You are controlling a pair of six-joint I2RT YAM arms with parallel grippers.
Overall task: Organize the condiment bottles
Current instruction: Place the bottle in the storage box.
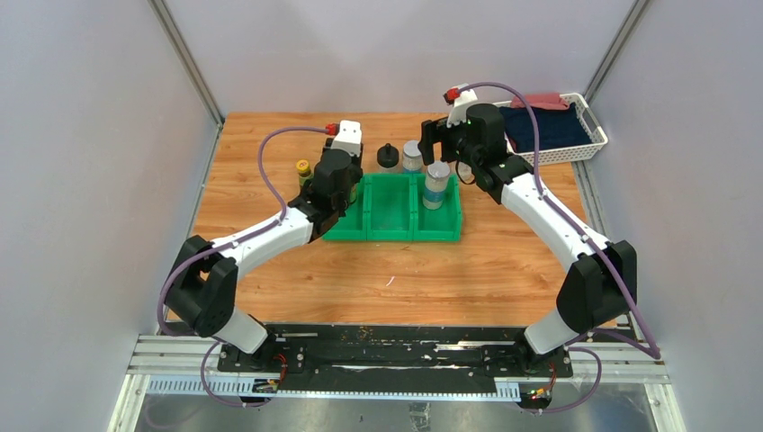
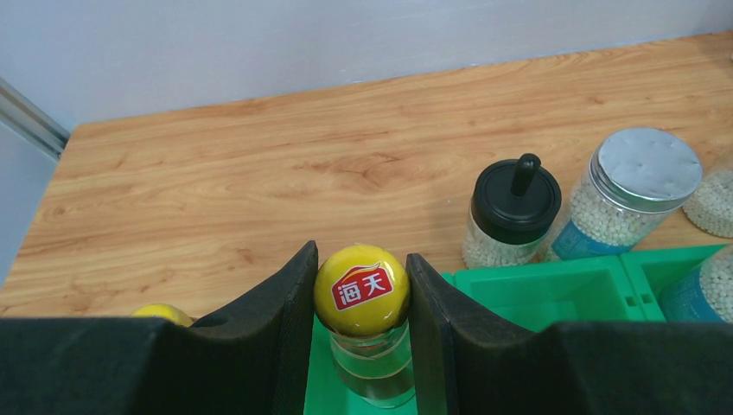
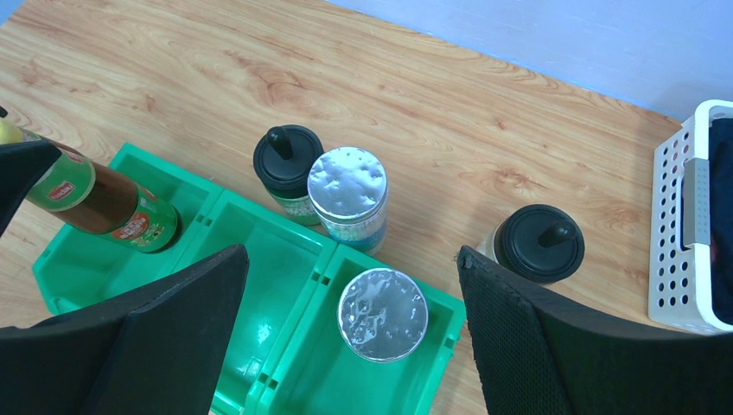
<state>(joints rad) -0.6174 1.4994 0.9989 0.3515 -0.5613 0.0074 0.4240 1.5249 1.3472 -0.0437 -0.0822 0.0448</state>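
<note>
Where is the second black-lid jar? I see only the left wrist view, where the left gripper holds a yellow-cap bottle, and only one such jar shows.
Observer: The other jar stands on the table, to the right of the bin.
Operator: Is the right gripper busy?
Observer: No. The right gripper is open and holds nothing.
Operator: And the bottle whose cap I see at low left?
Observer: That second bottle stands on the table, to the left of the bin.
</note>
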